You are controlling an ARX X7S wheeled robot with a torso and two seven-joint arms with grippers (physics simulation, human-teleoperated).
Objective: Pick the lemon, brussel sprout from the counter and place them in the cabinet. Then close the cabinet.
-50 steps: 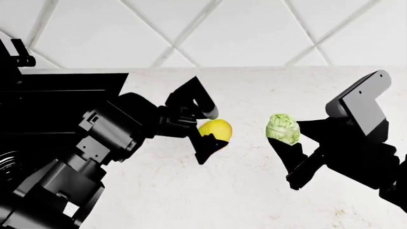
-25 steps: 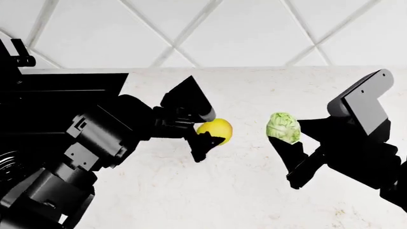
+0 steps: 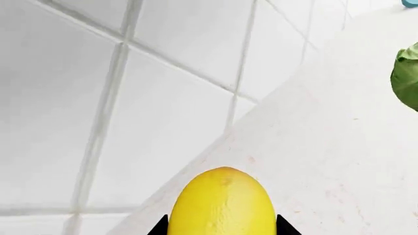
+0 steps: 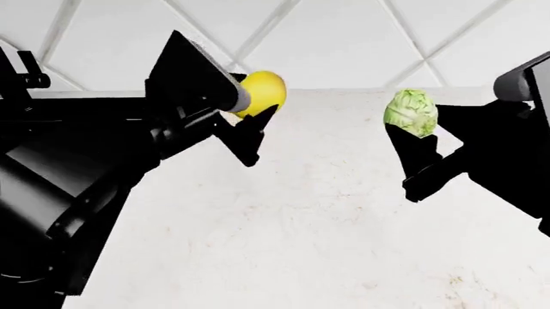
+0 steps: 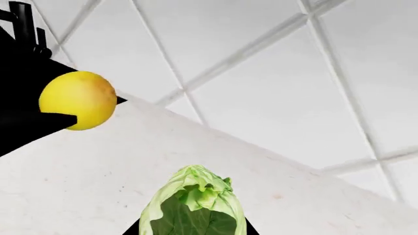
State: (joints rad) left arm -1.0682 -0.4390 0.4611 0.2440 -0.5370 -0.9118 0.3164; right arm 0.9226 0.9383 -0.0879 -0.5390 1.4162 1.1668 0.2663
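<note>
The lemon point(image 4: 259, 93) is held up above the counter point(image 4: 301, 219) with my left gripper point(image 4: 254, 96) shut on it; in the left wrist view the lemon point(image 3: 222, 205) fills the gap between the black fingertips. My right gripper point(image 4: 414, 122) is shut on the brussel sprout point(image 4: 411, 113), also raised off the counter, to the right of the lemon. The right wrist view shows the brussel sprout point(image 5: 194, 205) between its fingers and the lemon point(image 5: 77, 100) farther off. No cabinet is in view.
A white tiled wall point(image 4: 344, 38) with diagonal grout lines rises behind the counter. The black sink point(image 4: 51, 112) lies at the left, mostly behind my left arm. A faucet part point(image 4: 26, 77) shows at the far left.
Both grippers have risen with their loads. The lemon went up and slightly left to the height of the counter's back edge, and the brussel sprout climbed too.
</note>
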